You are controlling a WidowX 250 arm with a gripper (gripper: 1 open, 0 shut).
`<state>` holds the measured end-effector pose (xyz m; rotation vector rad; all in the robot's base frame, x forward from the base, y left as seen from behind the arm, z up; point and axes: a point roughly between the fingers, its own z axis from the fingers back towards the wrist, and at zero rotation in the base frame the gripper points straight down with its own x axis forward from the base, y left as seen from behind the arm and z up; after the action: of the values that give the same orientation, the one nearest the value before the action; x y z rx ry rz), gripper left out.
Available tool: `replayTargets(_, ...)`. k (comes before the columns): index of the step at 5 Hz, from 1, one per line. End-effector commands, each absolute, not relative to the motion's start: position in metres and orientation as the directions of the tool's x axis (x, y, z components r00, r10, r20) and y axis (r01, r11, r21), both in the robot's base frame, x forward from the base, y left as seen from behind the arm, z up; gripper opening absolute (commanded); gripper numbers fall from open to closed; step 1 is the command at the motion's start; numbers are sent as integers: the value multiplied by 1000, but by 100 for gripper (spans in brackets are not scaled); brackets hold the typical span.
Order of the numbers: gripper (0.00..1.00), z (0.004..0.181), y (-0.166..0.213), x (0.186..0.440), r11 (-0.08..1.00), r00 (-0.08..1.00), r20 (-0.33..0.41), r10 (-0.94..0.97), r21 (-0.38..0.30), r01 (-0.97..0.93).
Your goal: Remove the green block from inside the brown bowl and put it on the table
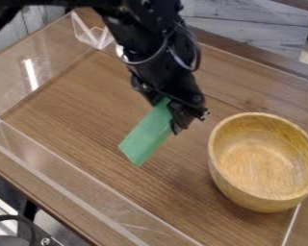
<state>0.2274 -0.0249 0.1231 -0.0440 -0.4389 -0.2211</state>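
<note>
Green block (146, 135) hangs tilted, its upper end pinched in the closed gripper (179, 112), left of the empty brown bowl (264, 160) and low over the table (80, 106). Best lowered until its bottom corner rests before the fingers part.

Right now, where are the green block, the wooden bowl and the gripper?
green block (146, 136): camera view, middle of its flat green face.
brown bowl (262, 121): camera view, far rim.
gripper (181, 114): camera view, fingertips clamped on the block's upper end.
</note>
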Motion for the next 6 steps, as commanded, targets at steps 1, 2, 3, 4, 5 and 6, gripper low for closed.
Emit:
replayTargets(1,0,128,-22,232,977,869,455,-194,8,213)
replayTargets(2,0,126,-22,233,978,870,456,-187,5,208)
replayTargets(3,0,125,-21,235,979,871,457,-181,1,203)
replayTargets(4,0,123,-21,236,980,872,458,-174,-3,197)
replayTargets(5,0,121,-20,237,982,872,461,-165,-7,190)
replayTargets(6,0,120,-20,238,983,872,463,-157,-12,183)
